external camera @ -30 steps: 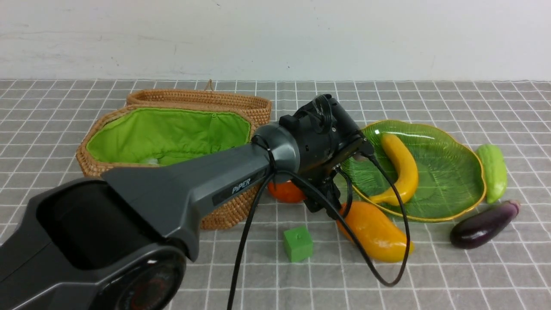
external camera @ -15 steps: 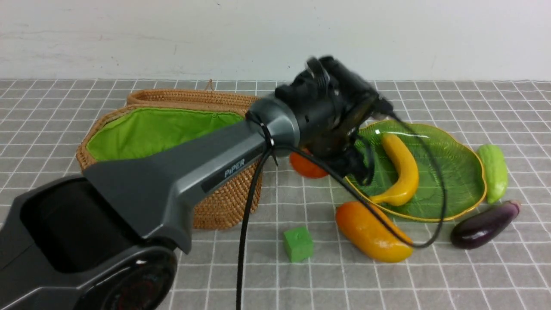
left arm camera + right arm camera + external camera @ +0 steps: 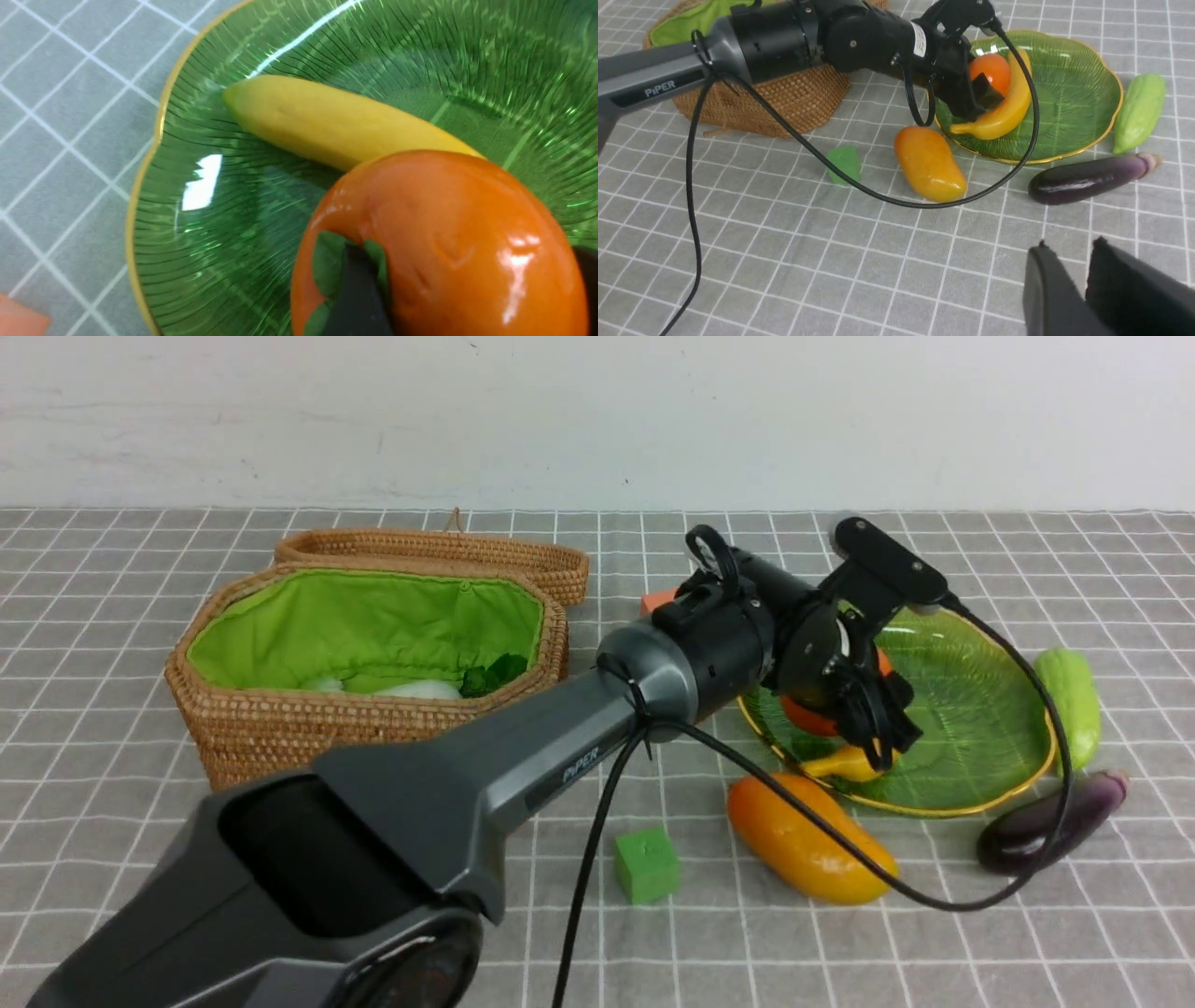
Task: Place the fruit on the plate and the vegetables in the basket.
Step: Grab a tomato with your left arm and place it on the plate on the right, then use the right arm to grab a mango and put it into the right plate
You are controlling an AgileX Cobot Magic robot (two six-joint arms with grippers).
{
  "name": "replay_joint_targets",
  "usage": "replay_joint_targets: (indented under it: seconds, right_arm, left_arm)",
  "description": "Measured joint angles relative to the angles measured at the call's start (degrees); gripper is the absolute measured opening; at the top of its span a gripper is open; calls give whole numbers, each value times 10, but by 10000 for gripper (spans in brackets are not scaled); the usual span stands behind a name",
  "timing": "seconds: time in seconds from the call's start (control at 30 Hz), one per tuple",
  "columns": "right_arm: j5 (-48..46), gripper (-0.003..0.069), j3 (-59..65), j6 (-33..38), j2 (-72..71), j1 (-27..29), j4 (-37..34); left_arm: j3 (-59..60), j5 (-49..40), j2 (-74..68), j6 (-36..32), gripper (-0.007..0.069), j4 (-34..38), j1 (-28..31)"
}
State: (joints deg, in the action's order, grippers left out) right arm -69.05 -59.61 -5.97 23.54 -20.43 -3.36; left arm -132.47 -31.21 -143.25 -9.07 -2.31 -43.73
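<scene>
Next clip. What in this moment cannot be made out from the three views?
- The persimmon: whether it touches the plate; its underside shows in no view.
- The banana: front view, mostly behind the left gripper.
- The radish: front view, mostly below the basket wall.
- The orange cube: front view, mostly behind the left arm.
- The right gripper: right wrist view, the bottom edge cuts the jaws off.

Even bright light, soft shadows, plate [image 3: 201, 186] w/ glare
</scene>
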Motion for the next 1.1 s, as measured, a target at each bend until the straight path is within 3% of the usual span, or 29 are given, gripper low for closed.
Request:
replay_joint_targets:
  seconds: [0.17,0.4,0.5,0.57,0.6,0.63,0.77,0.9,1.1]
  right_arm:
    - [-5,144,0,0,0,0,-2]
    - [-7,148,0,-1,11,0,-2]
    - [-20,147,0,-1,58,0,-2]
    - [-32,147,0,1,102,0,-2]
    - [-33,147,0,2,102,0,-2]
    - [-34,147,0,11,146,0,-2]
    - [-6,147,0,31,264,0,-14]
    - [46,151,-3,70,385,0,-50]
    - [98,208,-38,89,549,-1,-74]
  left_arm:
    - [-1,-10,19,0,656,0,0]
    - [12,-93,87,36,641,11,2]
    - [33,-202,171,83,513,11,3]
    - [34,-296,234,106,366,8,3]
    - [34,-296,240,108,351,8,3]
    - [37,-350,289,120,220,5,4]
    - [80,-395,409,130,-8,0,4]
    - [183,-395,540,139,-13,-1,4]
    - [438,-360,743,155,-13,4,4]
